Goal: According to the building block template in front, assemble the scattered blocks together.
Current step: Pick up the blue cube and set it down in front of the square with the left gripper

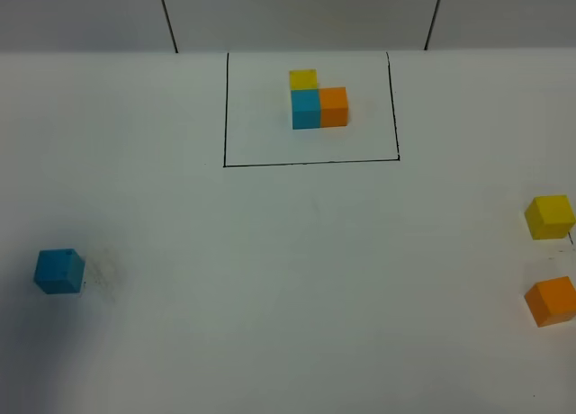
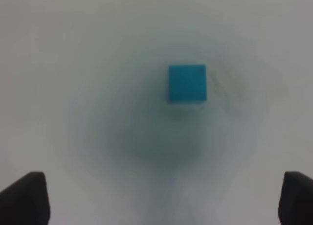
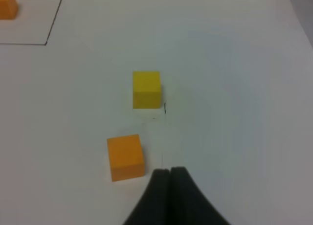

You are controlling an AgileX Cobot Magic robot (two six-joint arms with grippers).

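Three loose cubes lie on the table (image 1: 270, 297) outside the drawn frame (image 1: 310, 162), all well apart from the template (image 1: 317, 101). The blue cube (image 1: 59, 271) sits far to the template's left and nearer the camera. The yellow cube (image 1: 550, 216) and orange cube (image 1: 551, 301) sit far to the template's right, near each other but not touching, with the orange one farther from the template. In the template, blue forms the corner, yellow touches its far face and orange touches its right face.

The left gripper (image 2: 159, 200) hangs over the blue cube with jaws spread wide and nothing between them; its wrist view is blurred. The right gripper (image 3: 169, 173) is near the orange cube with jaws pressed together, pinching nothing.

The step in hand is judged to be the left arm's pick of the blue cube. To do it well, centre the cube between the jaws, since it appears a little off their midline. Square the jaws to two opposite faces, as the cube looks slightly turned relative to the template. Descend until the jaws span its sides, then close gently so it neither skids nor twists. As the corner piece, it is best set down first, in front of the template, with room left on its far and right sides.
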